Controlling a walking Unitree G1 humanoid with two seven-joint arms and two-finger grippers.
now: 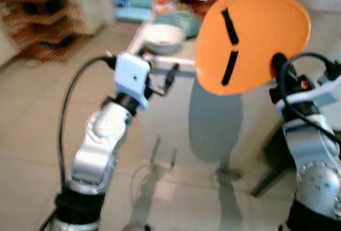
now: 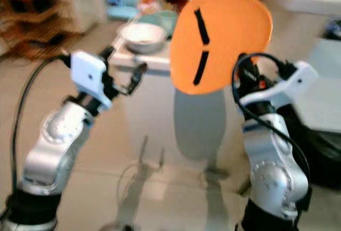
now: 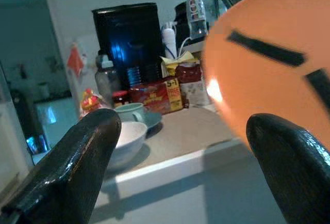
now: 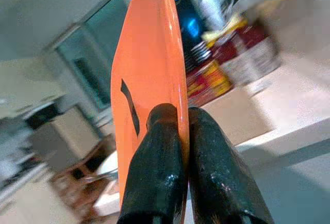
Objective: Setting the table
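An orange plate (image 1: pixel 250 39) with two black marks stands upright on its edge in the air, in front of the white table (image 1: pixel 165 60). My right gripper (image 4: pixel 178 131) is shut on the plate's rim, fingers pinching it from both sides. My left gripper (image 1: pixel 160 74) is raised near the table's front edge, open and holding nothing, its two black fingers (image 3: pixel 82 162) spread apart. On the table sit a white bowl (image 1: pixel 164 36) and, behind it, a pale green cup (image 3: pixel 130 111) on a saucer.
Jars, a red packet (image 3: pixel 157 95), bottles and a black appliance (image 3: pixel 126 38) crowd the table's back. A wooden rack (image 1: pixel 45 26) stands at the far left on the tiled floor. A dark chair (image 1: pixel 277 156) is at the right beside my arm.
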